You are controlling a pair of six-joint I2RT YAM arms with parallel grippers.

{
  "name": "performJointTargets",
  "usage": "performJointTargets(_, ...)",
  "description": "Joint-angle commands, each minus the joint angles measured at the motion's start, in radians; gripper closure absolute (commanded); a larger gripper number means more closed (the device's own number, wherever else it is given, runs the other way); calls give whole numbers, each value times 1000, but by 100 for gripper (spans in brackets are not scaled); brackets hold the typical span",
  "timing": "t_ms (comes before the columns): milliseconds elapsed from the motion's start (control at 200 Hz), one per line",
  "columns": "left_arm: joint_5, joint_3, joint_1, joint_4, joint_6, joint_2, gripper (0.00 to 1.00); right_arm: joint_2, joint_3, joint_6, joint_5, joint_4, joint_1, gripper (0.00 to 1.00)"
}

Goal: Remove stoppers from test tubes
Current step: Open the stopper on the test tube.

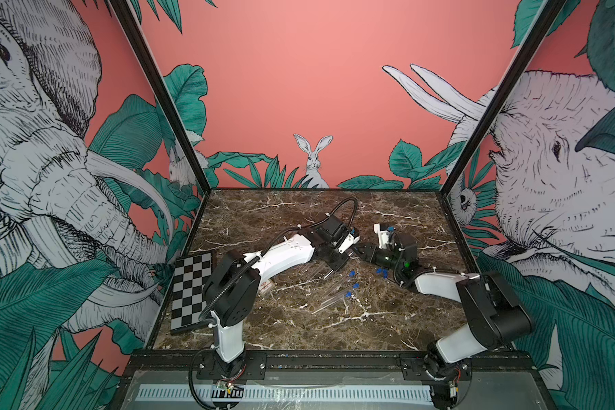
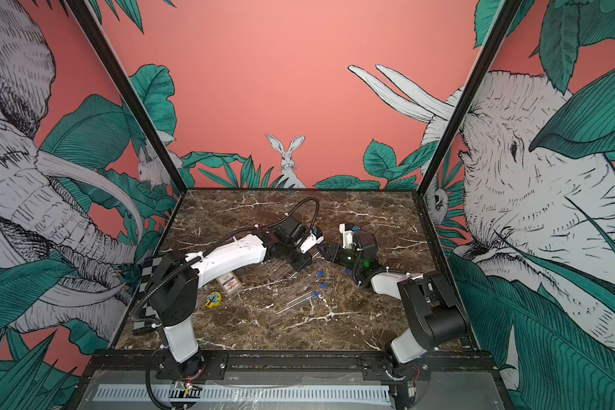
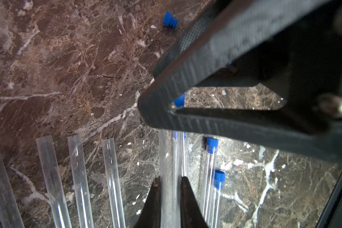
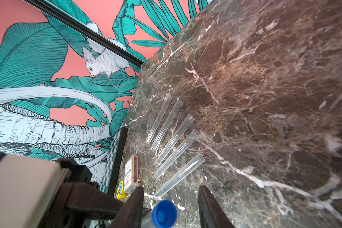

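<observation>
My left gripper [image 3: 170, 179] is shut on a clear test tube [image 3: 167, 154], held above the marble table. That tube's blue stopper [image 4: 164, 212] sits between the fingers of my right gripper [image 4: 171, 187], which is open; the stopper lies close to one finger, with a gap to the other. In both top views the two grippers meet tip to tip at mid-table [image 1: 354, 252]. Three more test tubes with blue stoppers [image 1: 352, 274] lie toward the front. Several open test tubes [image 4: 178, 150] lie side by side on the marble. Loose stoppers [image 1: 380, 271] lie by the right arm.
A checkerboard plate [image 1: 189, 284] lies at the table's left edge. A clear card case [image 2: 229, 282] and a small yellow object [image 2: 213, 299] rest by the left arm. One loose stopper [image 3: 169, 19] lies apart on the marble. Walls enclose three sides.
</observation>
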Motion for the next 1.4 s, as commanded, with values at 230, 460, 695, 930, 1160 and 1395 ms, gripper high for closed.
performJointTargets(230,7,-12,6,26,-14,-50,92,28,-14,86,-18,146,14,64)
performJointTargets(460,8,-13,8,28,-12,-50,92,38,-14,102,-19,171,17,72)
performJointTargets(695,11,-12,8,34,-17,-46,92,36,-13,106,-19,171,18,78)
performJointTargets(930,8,-13,8,33,-17,-47,92,39,-12,110,-18,174,18,81)
performJointTargets(1160,4,-18,9,30,-13,-45,92,38,-11,131,-21,195,17,86)
performJointTargets(1395,-6,-34,15,32,-10,-48,92,20,-2,149,-19,191,18,93)
